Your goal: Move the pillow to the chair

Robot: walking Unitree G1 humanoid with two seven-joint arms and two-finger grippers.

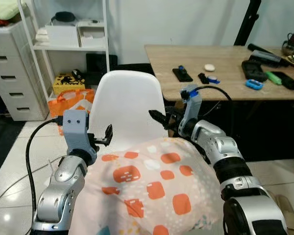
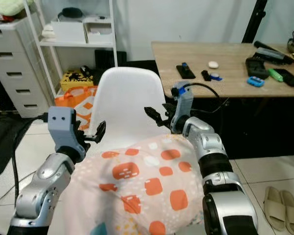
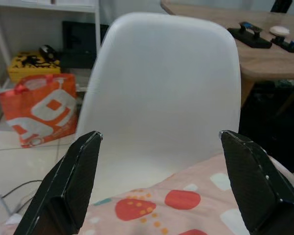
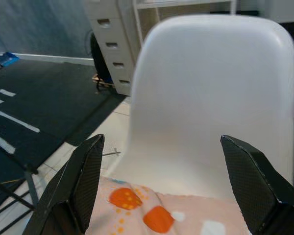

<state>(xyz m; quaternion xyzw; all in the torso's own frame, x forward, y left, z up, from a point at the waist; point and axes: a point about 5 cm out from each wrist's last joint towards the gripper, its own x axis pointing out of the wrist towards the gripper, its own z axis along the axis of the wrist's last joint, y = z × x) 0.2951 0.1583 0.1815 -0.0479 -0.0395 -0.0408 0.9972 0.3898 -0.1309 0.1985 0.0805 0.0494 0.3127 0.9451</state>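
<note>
The pillow (image 1: 152,186), pale pink with orange and white patches, lies in front of the white chair (image 1: 127,105) and covers its seat up to the backrest. My left gripper (image 1: 107,136) is open at the pillow's far left edge. My right gripper (image 1: 159,117) is open just above the pillow's far right edge. Both wrist views look at the chair back (image 3: 157,88) between wide-spread fingers (image 3: 73,181), with the pillow (image 4: 157,215) below them. Nothing sits between either pair of fingers. The pillow's near end is hidden between my forearms.
A wooden table (image 1: 225,78) with several small items stands close on the right of the chair. Behind the chair are a white shelf (image 1: 71,46), grey drawers (image 1: 12,73), an orange bag (image 1: 71,103) and a yellow box (image 1: 68,83). Slippers (image 2: 284,208) lie on the floor at right.
</note>
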